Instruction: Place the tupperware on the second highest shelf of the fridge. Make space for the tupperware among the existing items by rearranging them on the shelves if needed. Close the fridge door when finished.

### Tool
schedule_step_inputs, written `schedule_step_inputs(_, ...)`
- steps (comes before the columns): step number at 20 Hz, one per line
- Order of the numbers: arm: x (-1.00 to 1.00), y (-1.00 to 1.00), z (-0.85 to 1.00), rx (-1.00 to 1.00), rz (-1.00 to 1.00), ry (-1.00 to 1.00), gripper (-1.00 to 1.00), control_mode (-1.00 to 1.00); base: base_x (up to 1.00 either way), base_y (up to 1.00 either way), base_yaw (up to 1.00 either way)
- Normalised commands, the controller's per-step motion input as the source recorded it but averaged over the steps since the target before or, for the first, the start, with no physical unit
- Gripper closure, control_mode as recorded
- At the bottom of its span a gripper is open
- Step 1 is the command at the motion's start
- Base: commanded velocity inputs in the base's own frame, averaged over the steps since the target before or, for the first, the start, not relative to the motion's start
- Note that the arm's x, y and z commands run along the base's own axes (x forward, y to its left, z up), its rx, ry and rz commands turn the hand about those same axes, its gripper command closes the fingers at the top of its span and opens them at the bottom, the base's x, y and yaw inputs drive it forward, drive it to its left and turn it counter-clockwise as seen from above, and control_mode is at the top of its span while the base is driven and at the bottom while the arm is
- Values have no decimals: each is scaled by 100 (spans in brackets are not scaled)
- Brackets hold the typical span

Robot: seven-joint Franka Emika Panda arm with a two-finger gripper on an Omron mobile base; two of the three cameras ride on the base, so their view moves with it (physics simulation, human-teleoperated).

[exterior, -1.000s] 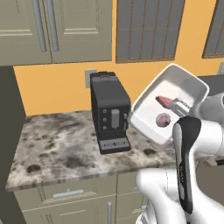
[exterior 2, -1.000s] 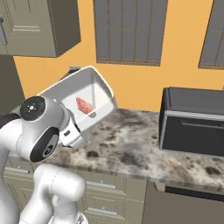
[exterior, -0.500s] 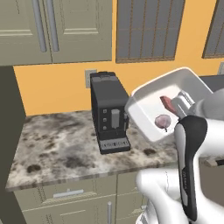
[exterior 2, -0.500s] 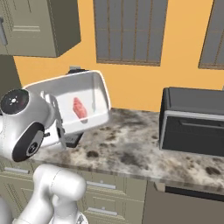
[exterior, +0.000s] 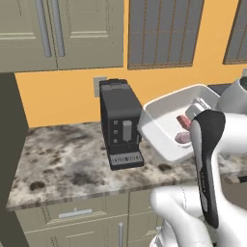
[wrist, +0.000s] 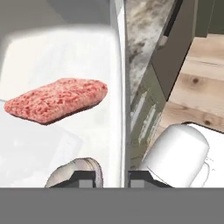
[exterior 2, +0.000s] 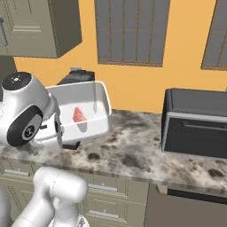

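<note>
A white tupperware (exterior: 161, 126) hangs tilted in the air above the counter, to the right of the coffee machine. It also appears in the right base view as a white tub (exterior 2: 95, 111) beside my arm. A piece of raw red meat (wrist: 57, 99) lies inside it. My gripper (wrist: 114, 177) is shut on the tupperware's rim (wrist: 119, 87), one finger inside the wall and one outside. In the left base view the gripper (exterior: 197, 107) sits at the tub's right edge. The fridge, its door, the shelves and the existing items are out of view.
A black coffee machine (exterior: 120, 130) stands on the marbled counter (exterior: 62, 164) against the orange wall. A dark oven box (exterior 2: 195, 122) sits on the counter (exterior 2: 133, 155) to the right. Beige cabinets (exterior: 62, 31) hang above. A tall dark panel (exterior: 9, 144) bounds the counter's left end.
The arm has swung to the left with the tupperware, which now hangs a little lower and closer to the coffee machine. The grip on the rim is unchanged.
</note>
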Motion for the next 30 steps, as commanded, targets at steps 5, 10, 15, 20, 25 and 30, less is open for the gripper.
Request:
schedule_step_inputs(5,-47,11,0,0,2,-24,100,-100,0,0,0)
schedule_step_inputs(10,0,0,0,0,0,-4,100,-100,0,0,0)
schedule_step_inputs(15,2,0,0,0,0,0,100,100,-15,-2,8)
schedule_step_inputs(20,0,0,0,0,0,0,100,100,-75,0,38)
schedule_step_inputs(25,0,0,0,0,0,0,100,100,-100,12,55)
schedule_step_inputs(30,0,0,0,0,0,0,100,100,-48,63,76)
